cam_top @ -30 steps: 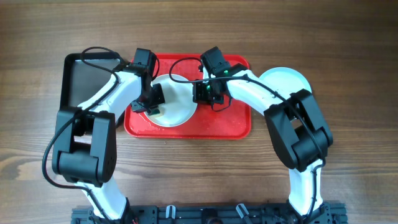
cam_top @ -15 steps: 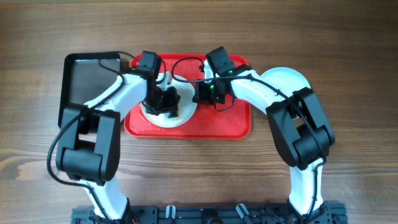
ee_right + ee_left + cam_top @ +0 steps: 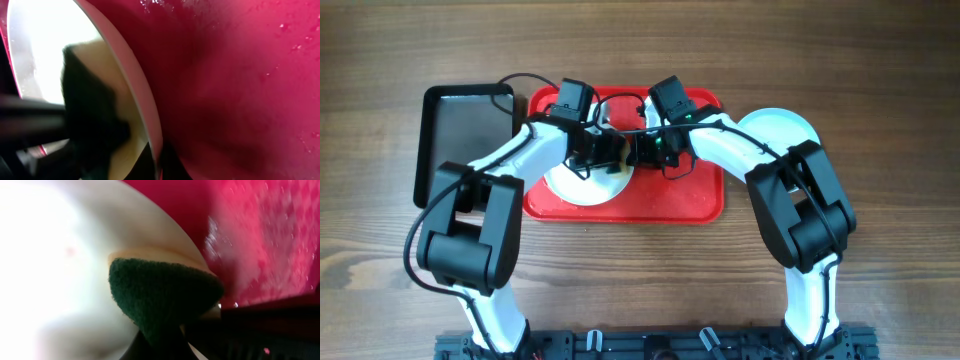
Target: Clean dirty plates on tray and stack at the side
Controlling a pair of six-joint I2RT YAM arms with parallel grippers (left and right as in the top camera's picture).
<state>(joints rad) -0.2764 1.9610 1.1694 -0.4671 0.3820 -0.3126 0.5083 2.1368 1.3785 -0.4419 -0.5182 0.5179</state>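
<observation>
Cleaning station, seen from above the bench [image 3: 720,50]. The left gripper [image 3: 598,152] has its jaws closed on a sponge [image 3: 160,295], green on one face and yellow on the other, which lies against the inside of a cream plate [image 3: 570,185] near its rim. This plate rests in the left half of the red tray [image 3: 690,195]. The right gripper [image 3: 645,150] has its jaws clamped on the plate's right rim. A second plate [image 3: 785,125], pale, lies on the bench just right of the tray. A black tray [image 3: 460,135] lies to the left.
</observation>
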